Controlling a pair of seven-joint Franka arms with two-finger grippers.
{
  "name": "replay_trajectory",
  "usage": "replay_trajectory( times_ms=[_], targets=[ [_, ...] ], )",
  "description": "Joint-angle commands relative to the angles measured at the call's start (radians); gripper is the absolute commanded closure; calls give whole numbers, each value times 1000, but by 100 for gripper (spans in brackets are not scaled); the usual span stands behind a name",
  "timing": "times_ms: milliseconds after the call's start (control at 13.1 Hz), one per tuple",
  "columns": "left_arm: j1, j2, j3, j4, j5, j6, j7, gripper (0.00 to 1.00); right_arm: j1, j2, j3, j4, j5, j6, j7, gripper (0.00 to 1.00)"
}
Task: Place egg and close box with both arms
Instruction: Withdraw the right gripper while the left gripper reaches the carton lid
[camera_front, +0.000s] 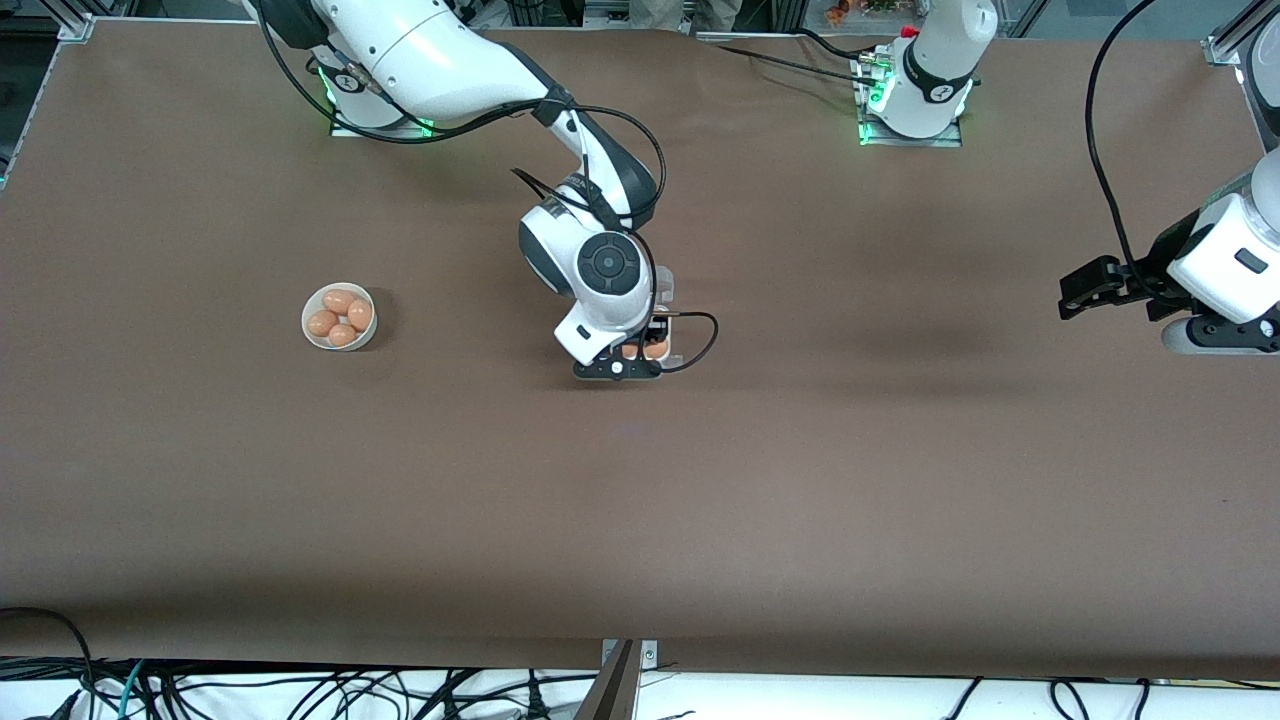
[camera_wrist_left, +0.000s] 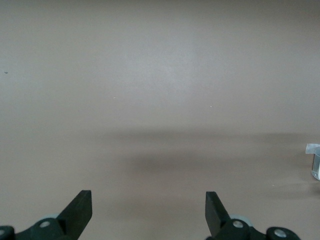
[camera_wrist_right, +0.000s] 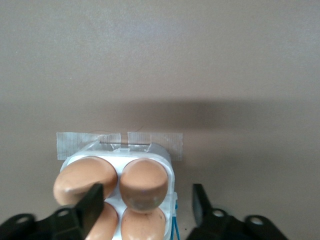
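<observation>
The right gripper (camera_front: 632, 362) is low over the box (camera_front: 662, 338) at mid-table, its arm reaching in from the right arm's base. In the right wrist view its fingers (camera_wrist_right: 90, 207) are apart and nothing is pinched between them; they straddle the side of the box (camera_wrist_right: 120, 192) nearest that camera. All 4 cells of the box hold eggs (all 4 orange-brown and alike), so which one is the task's egg (camera_wrist_right: 143, 184) cannot be told; the one marked sits in a cell close to the fingers. The lid does not cover the eggs in the right wrist view. A strip of clear tape (camera_wrist_right: 119, 143) lies on the table against the box's edge.

The bowl (camera_front: 339, 316), toward the right arm's end of the table, holds 4 more eggs (camera_front: 341, 318) and stands well apart from the box.

The left gripper (camera_front: 1085, 292) waits over bare table (camera_front: 640, 520) at the left arm's end, well apart from the box. Its fingers (camera_wrist_left: 79, 207) are wide apart, holding nothing.
</observation>
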Motion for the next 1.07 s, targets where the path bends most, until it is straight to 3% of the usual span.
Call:
replay_trajectory(
  times_ms=[0, 229, 535, 688, 764, 917, 994],
  targets=[
    [-12, 10, -7, 27, -24, -18, 3, 0, 5, 4, 1, 24, -14, -9, 21, 0],
    [-94, 18, -24, 18, -61, -30, -90, 0, -16, -30, 1, 19, -15, -42, -1, 0],
    [-194, 30, -24, 14, -101, -46, -216, 0, -120, -190, 1, -26, 11, -287, -162, 0],
    [-259, 59, -25, 15, -195, -93, -281, 20, -200, -380, -9, -196, 66, -320, -296, 0],
    [-294, 82, -25, 14, -245, -128, -320, 35, -229, -478, -37, -291, 84, -319, -356, 0],
    [-406, 125, -25, 15, -285, -193, -469, 76, -231, -652, -155, -437, 109, -340, -497, 0],
    [-467, 159, -25, 23, -286, -191, -532, 86, -231, -723, -219, -494, 109, -351, -560, 0]
  ],
)
